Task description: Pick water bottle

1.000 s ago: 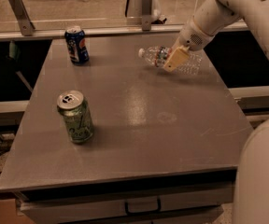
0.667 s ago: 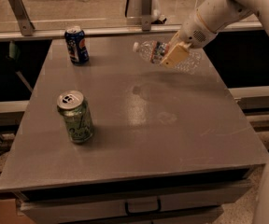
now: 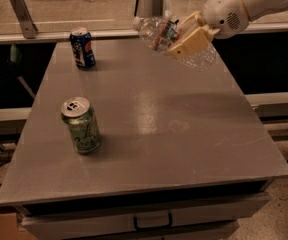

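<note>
The water bottle is clear ribbed plastic with a red, white and blue-green label band. It hangs tilted in the air above the table's far right part, its cap end pointing up and left. My gripper reaches in from the upper right and is shut on the bottle around its middle. The tan fingers cover part of the bottle's body. The bottle's lower end shows below the fingers.
A green can stands on the grey table at the left middle. A blue can stands at the far left corner. A drawer with a handle is under the table's front edge. A rail runs behind the table.
The gripper has lifted the water bottle off the table and carried it up and to the left. The view has not come closer to the table. The cans have not moved.
</note>
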Controlling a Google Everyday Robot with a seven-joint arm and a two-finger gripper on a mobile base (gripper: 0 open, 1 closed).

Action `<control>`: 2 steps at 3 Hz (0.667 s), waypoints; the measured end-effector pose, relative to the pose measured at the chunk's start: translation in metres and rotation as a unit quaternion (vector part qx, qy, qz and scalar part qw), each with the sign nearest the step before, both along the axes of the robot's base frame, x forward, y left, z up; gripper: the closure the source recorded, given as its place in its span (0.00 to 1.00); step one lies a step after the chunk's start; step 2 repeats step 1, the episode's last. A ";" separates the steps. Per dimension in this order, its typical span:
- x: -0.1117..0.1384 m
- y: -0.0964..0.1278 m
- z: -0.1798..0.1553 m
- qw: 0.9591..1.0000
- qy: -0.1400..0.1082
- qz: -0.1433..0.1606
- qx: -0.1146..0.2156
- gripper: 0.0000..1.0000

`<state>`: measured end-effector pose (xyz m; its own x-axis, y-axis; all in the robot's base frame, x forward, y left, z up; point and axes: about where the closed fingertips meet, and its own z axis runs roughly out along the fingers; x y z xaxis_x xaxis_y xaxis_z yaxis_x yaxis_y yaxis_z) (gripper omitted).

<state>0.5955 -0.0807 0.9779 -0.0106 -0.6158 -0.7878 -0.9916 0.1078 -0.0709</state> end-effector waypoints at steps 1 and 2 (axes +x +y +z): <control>-0.003 0.007 0.006 1.000 0.003 0.008 0.017 1.00; -0.003 0.007 0.006 1.000 0.003 0.008 0.017 1.00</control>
